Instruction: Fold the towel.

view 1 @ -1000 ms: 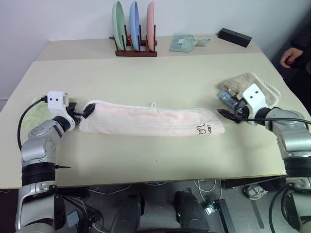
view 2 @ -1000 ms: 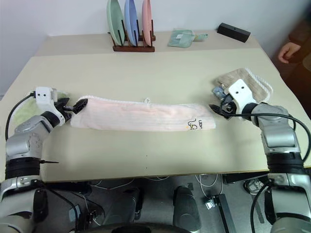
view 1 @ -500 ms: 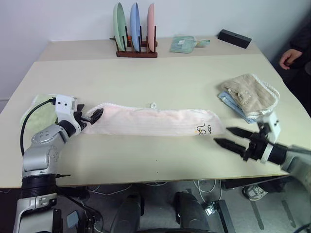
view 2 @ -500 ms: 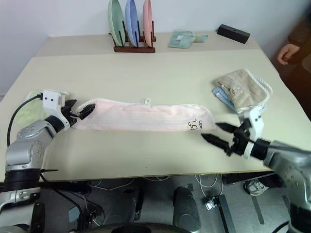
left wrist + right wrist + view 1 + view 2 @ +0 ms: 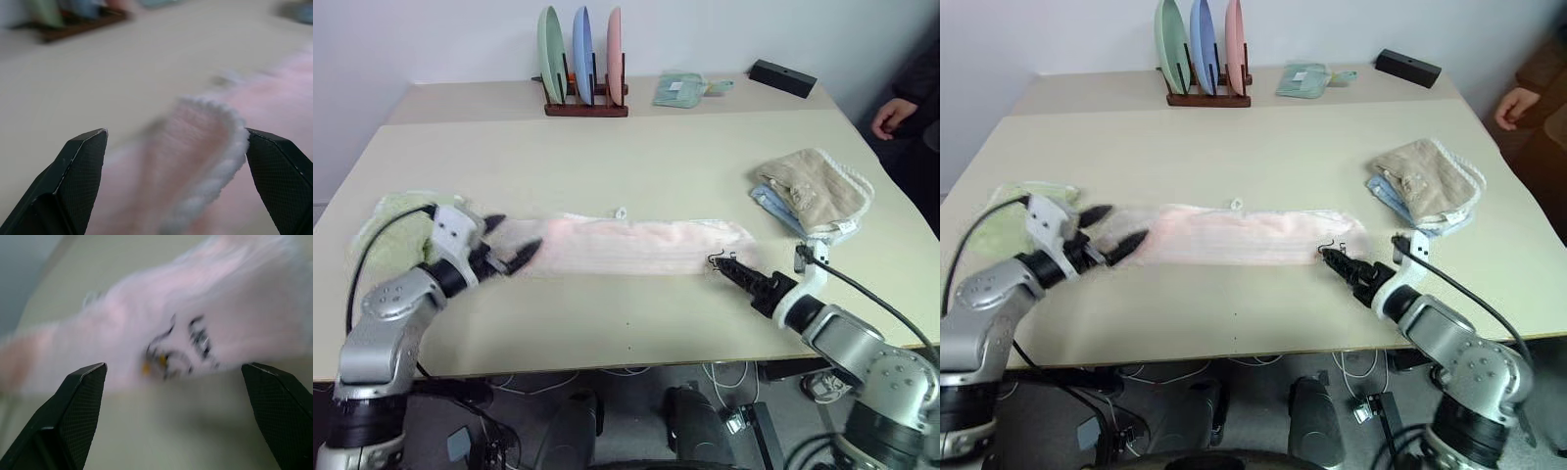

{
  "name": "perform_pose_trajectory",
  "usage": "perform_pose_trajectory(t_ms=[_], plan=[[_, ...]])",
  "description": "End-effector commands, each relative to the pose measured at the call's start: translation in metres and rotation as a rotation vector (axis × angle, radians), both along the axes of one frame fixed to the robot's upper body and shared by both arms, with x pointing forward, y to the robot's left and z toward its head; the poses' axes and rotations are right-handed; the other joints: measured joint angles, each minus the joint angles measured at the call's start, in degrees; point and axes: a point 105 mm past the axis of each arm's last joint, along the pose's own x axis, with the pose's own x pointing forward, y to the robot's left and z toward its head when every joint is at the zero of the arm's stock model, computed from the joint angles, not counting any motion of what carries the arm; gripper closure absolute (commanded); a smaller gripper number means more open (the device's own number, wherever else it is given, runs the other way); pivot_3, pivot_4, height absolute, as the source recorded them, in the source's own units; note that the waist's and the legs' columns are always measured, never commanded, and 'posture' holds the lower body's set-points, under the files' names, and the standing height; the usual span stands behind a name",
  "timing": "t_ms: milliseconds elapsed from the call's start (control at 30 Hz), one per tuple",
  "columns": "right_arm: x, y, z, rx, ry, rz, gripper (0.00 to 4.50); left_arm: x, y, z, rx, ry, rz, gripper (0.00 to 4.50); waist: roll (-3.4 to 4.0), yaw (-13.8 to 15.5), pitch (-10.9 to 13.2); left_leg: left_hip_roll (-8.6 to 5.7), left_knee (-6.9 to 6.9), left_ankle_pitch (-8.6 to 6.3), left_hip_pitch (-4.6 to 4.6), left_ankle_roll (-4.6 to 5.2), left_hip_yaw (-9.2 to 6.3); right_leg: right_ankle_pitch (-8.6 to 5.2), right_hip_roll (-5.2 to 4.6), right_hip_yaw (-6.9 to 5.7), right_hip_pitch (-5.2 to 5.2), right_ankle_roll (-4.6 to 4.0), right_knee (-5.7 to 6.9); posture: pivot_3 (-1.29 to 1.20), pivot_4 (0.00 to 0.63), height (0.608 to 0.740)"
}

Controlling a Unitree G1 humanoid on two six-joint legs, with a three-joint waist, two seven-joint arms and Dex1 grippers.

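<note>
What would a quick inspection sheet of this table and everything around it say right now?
Surface: beige table, partly bare.
Job's things: pink towel lies flat in a long strip.
Clutter: green towel, beige towel on a blue cloth, plate rack, black box, teal dustpan-like item.
Grippers: left gripper and right gripper both open, one at each towel end.
Cables: black ones along both arms.
Surroundings: a person's hand at the far right.

the towel [image 5: 636, 247] lies across the surface [image 5: 636, 166] before me, between my left end effector [image 5: 507, 252] and right end effector [image 5: 732, 270]; plate rack [image 5: 585, 106] behind.
</note>
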Motion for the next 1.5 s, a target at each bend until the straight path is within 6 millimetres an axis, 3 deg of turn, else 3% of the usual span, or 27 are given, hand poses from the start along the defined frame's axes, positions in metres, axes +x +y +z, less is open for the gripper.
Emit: perform_pose_trajectory(t_ms=[33,167,200,267,500,633,833,1100,1267,1400,1500], plan=[[0.011,-0.010,-0.001,0.076,0.040,-0.136,0.05,-0.020,-0.042,0.004,-0.012,0.003,-0.187,0.04,-0.01,0.00,-0.01,0.01,0.01,0.00,0.00,0.00,-0.01,0.00,0.01,0.00,0.01,-0.01,0.00,0.00,0.150,0.740],[0.020,-0.013,-0.001,0.164,0.073,-0.229,0.05,-0.031,-0.073,-0.001,-0.009,0.015,-0.282,0.04,0.02,-0.12,-0.02,0.01,0.00,0.00,0.19,0.01,0.01,0.01,0.02,0.00,0.20,-0.03,-0.02,0.00,0.150,0.740],[0.021,-0.013,-0.001,0.179,0.077,-0.246,0.29,-0.031,-0.078,-0.001,-0.023,0.018,-0.291,0.04,0.02,-0.14,-0.02,0.01,-0.03,0.00,0.28,0.02,0.01,0.00,0.03,0.00,0.27,-0.03,-0.03,0.00,0.150,0.740],[0.023,-0.014,0.000,0.198,0.082,-0.270,0.93,-0.034,-0.086,-0.001,-0.040,0.033,-0.320,0.04,0.04,-0.13,-0.02,0.03,-0.08,-0.01,0.42,0.03,0.00,-0.02,0.05,0.00,0.40,-0.04,-0.04,0.00,0.150,0.740],[0.022,-0.017,0.003,0.208,0.085,-0.305,4.45,-0.037,-0.084,-0.007,-0.012,0.067,-0.343,0.04,0.08,-0.41,-0.01,0.03,-0.08,-0.02,0.42,0.06,0.01,-0.04,0.06,0.00,0.40,-0.03,-0.05,0.00,0.150,0.740],[0.021,-0.018,0.004,0.197,0.081,-0.306,4.45,-0.021,-0.065,-0.008,0.044,0.020,-0.237,0.04,0.12,-0.31,0.00,0.06,-0.09,-0.04,0.43,0.08,0.01,-0.10,0.09,0.00,0.40,-0.13,-0.06,0.00,0.150,0.740],[0.021,-0.015,0.003,0.174,0.086,-0.289,4.45,0.019,-0.008,0.008,0.001,-0.092,0.107,0.04,0.12,-0.27,0.00,0.07,-0.09,-0.04,0.42,0.09,0.00,-0.09,0.10,-0.01,0.40,-0.08,-0.08,0.00,0.150,0.740],[0.020,-0.010,0.002,0.150,0.090,-0.256,4.45,0.033,0.070,0.035,-0.032,-0.217,0.450,0.04,0.12,-0.28,0.00,0.12,-0.11,-0.06,0.42,0.12,0.00,-0.04,0.14,-0.01,0.38,0.01,-0.09,0.00,0.150,0.740],[0.019,-0.007,0.002,0.156,0.092,-0.252,4.45,0.015,0.047,0.038,-0.014,-0.181,0.234,0.04,0.12,-0.32,0.00,0.14,-0.12,-0.07,0.41,0.13,0.01,-0.05,0.15,-0.01,0.41,0.01,-0.17,0.00,0.150,0.740],[0.019,-0.004,0.000,0.158,0.098,-0.246,4.45,-0.021,0.004,0.003,0.258,-0.040,-0.135,0.04,0.14,-0.39,0.01,0.26,-0.19,-0.07,0.41,0.13,0.08,-0.14,0.19,0.00,0.38,-0.24,-0.22,0.00,0.150,0.740],[0.019,-0.002,-0.001,0.157,0.100,-0.243,4.45,-0.034,-0.003,-0.009,0.345,0.016,-0.245,0.04,0.24,-0.36,0.03,0.50,-0.26,-0.08,0.41,0.13,0.15,-0.17,0.39,0.00,0.39,-0.61,-0.46,0.00,0.150,0.740]])
